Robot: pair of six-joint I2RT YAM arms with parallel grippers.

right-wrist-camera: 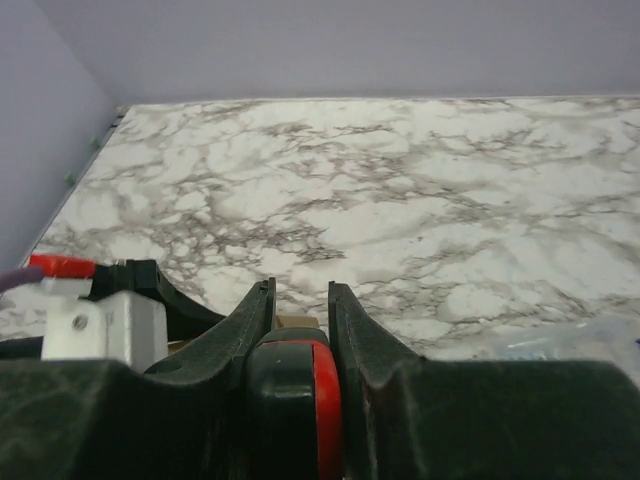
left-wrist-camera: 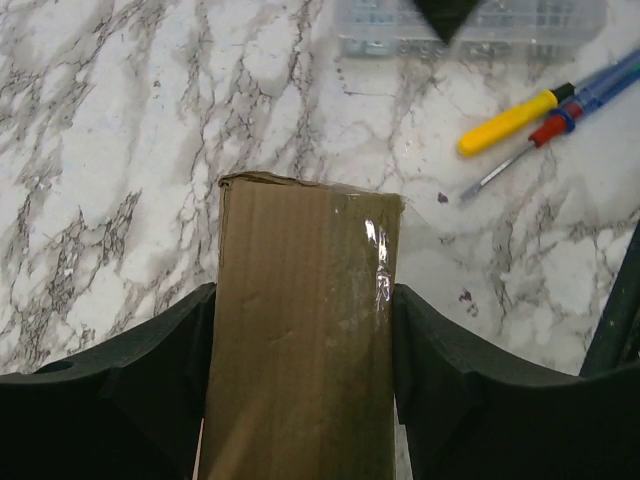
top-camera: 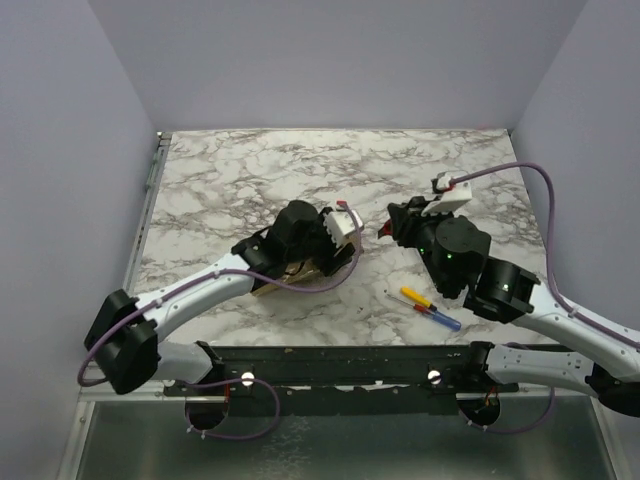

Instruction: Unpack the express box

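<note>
The express box is a brown cardboard mailer with clear tape on one edge. My left gripper is shut on it, one finger on each side. In the top view the box shows only as a brown edge under the left gripper, just left of the table's middle. My right gripper is shut on a black-and-red tool with a pointed tip. In the top view the right gripper sits just right of the box, with the red part showing at its tip.
A yellow-handled screwdriver and a blue-and-red one lie on the marble near the right arm; both show in the left wrist view. A clear plastic compartment case lies beyond the box. Purple walls enclose the table.
</note>
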